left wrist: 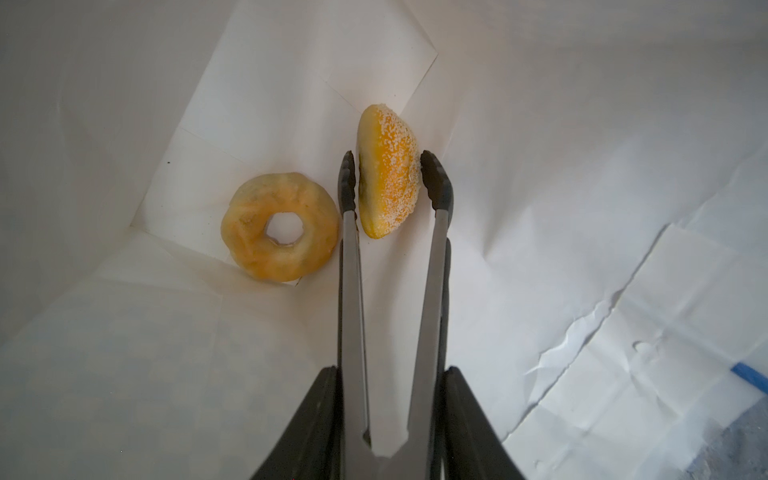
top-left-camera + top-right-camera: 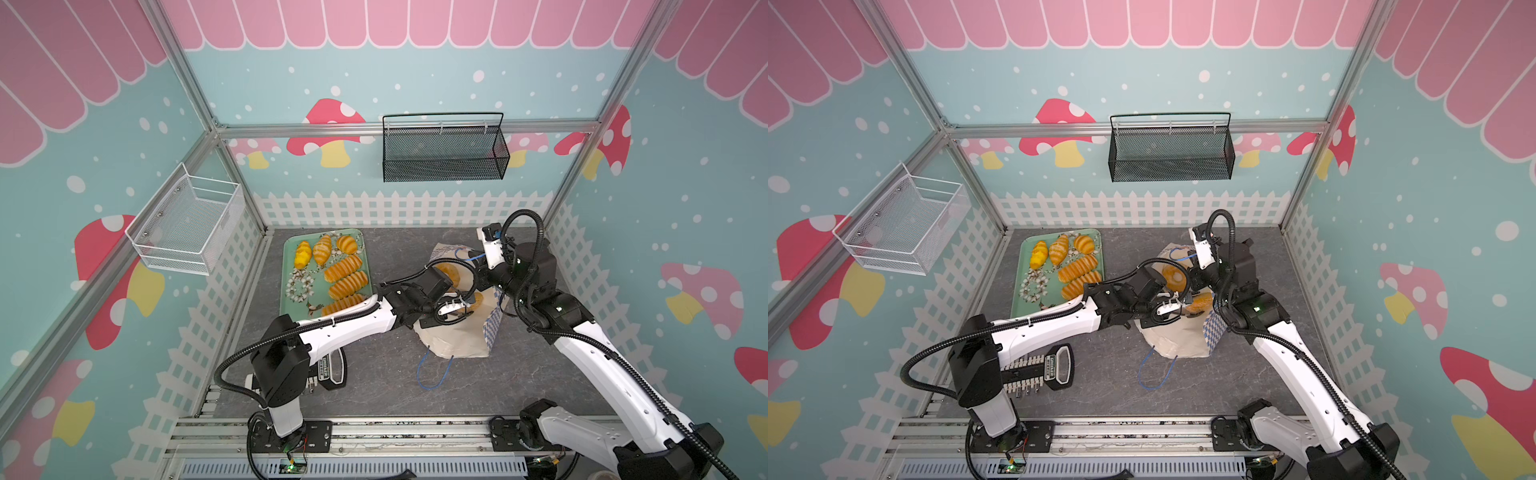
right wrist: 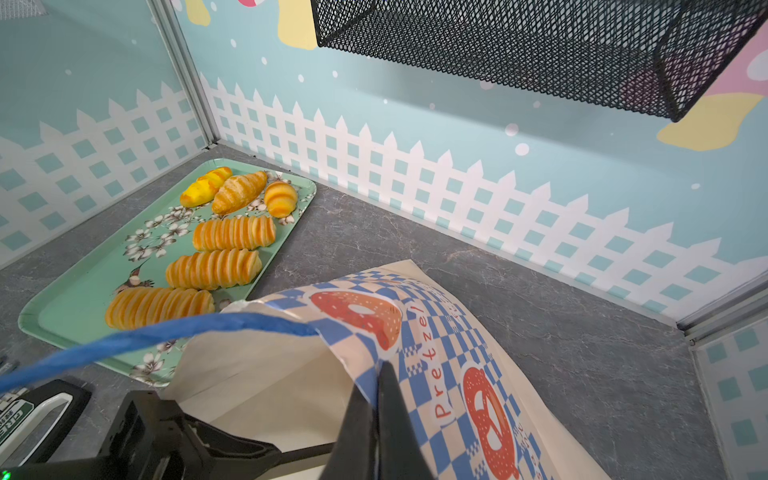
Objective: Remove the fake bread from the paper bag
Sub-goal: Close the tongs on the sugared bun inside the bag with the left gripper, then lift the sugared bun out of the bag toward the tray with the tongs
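The paper bag (image 2: 453, 340) lies on its side, its mouth held up. My right gripper (image 3: 380, 374) is shut on the checkered rim of the bag (image 3: 457, 332). My left gripper (image 1: 390, 370) is shut on metal tongs (image 1: 351, 270) that reach inside the bag. The tong tips sit on either side of a sugared orange bun (image 1: 388, 174), close against it. A ring doughnut (image 1: 280, 232) lies beside it on the bag's bottom. Several pieces of fake bread (image 2: 347, 270) lie on a green tray (image 2: 297, 286).
A black mesh basket (image 2: 444, 153) hangs on the back rail and a white wire basket (image 2: 187, 224) on the left rail. A black-handled tool (image 2: 1054, 368) lies near the left arm's base. The bag's loose blue cord handle (image 2: 432, 370) trails on the table.
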